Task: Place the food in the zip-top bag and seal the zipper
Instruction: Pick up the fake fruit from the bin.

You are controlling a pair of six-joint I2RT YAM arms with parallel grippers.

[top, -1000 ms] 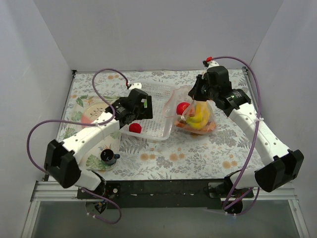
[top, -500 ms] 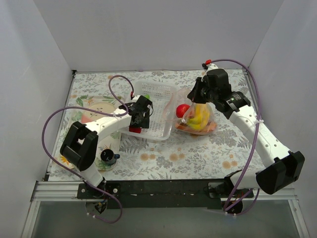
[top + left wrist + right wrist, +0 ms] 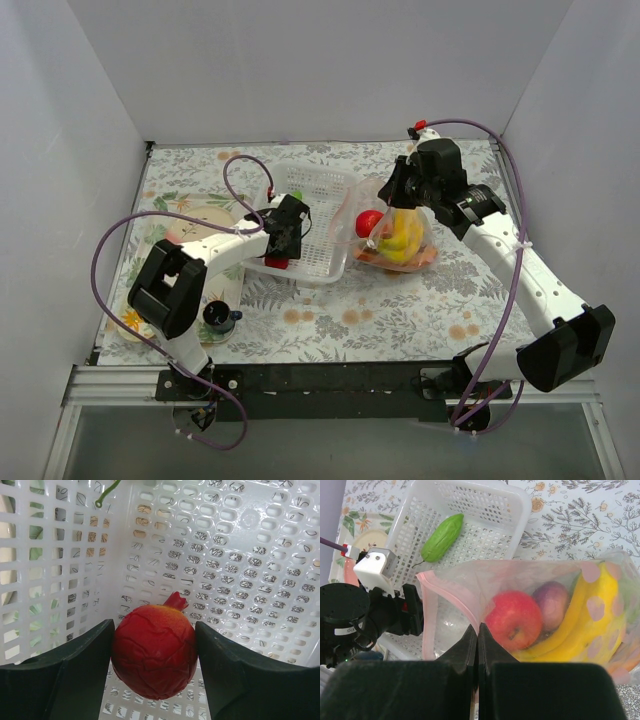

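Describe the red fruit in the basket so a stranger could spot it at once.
Find the white slotted basket at the table's middle. Between the left tool's fingers inside sits the red fruit: round, wrinkled, small crown, unlike the long green cucumber sharing the basket.

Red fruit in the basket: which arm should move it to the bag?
Left. Its gripper has the red fruit between its fingers in the basket; the right gripper is busy pinching the bag's pink zipper.

Floral table (image 3: 400, 300) carries basket (image 3: 325, 200), zip-top bag (image 3: 373, 194), plates (image 3: 203, 214), a dark mug (image 3: 217, 318)
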